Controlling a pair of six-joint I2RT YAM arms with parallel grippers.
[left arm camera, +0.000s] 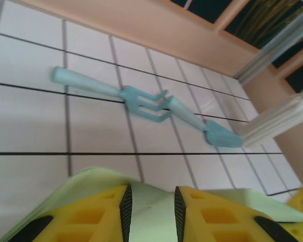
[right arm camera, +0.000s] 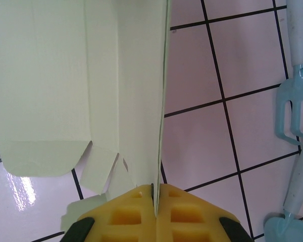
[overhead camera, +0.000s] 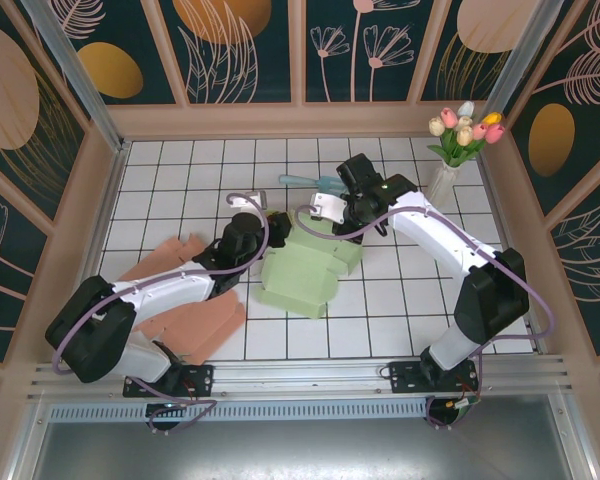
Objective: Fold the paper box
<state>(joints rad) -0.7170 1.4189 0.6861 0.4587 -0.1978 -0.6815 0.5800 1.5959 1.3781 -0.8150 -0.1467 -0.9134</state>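
The pale green paper box (overhead camera: 305,270) lies partly unfolded mid-table, its flaps spread. My right gripper (overhead camera: 325,210) is at its far edge. In the right wrist view that gripper (right arm camera: 154,187) is shut on a thin upright panel of the green box (right arm camera: 65,75), with cut flaps hanging to the left. My left gripper (overhead camera: 265,225) sits at the box's far left corner. The left wrist view has its yellow fingers (left arm camera: 91,217) standing apart, so the left gripper (left arm camera: 150,194) is open, and the green paper (left arm camera: 88,180) lies just under and between them.
A teal toy fork (left arm camera: 141,103) and trowel (left arm camera: 212,128) lie just beyond the box, by the right gripper (right arm camera: 293,101). Flat pink box blanks (overhead camera: 180,300) are stacked under the left arm. A vase of tulips (overhead camera: 450,170) stands at the back right. Wooden walls ring the table.
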